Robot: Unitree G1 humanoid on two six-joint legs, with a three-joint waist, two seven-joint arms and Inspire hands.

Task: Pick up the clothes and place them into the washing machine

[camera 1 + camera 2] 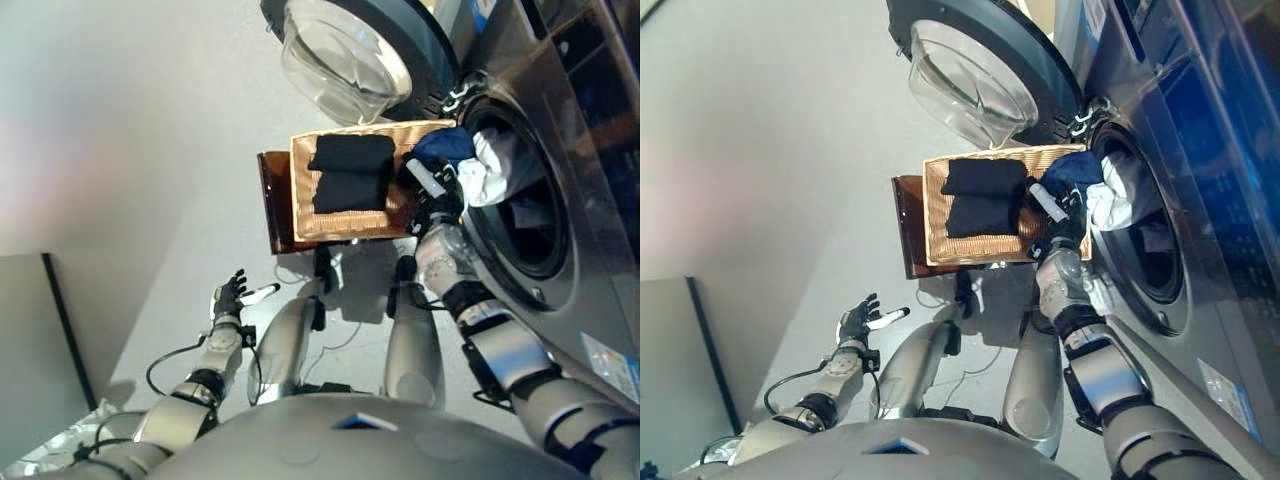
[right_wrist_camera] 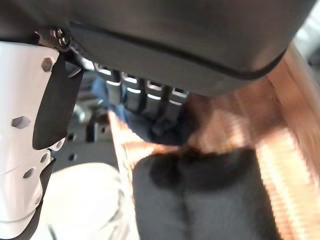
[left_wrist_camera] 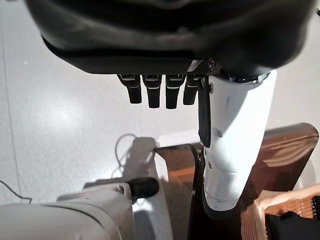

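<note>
- The right hand [image 1: 1060, 240], nearest the camera, reaches over the woven wicker basket [image 1: 305, 165] toward the silver front-loading washing machine [image 1: 560, 200]; whether its fingers grip the blue cloth [image 1: 445, 145] I cannot tell.
- Blue and white garments [image 1: 485, 170] hang at the drum mouth; folded black clothes [image 1: 350, 172] remain in the basket, so much remains.
- The left hand [image 1: 230, 296] hangs idle, fingers relaxed and spread.

Pale glossy floor [image 1: 130, 130], dark wooden stand [image 1: 272, 200].
</note>
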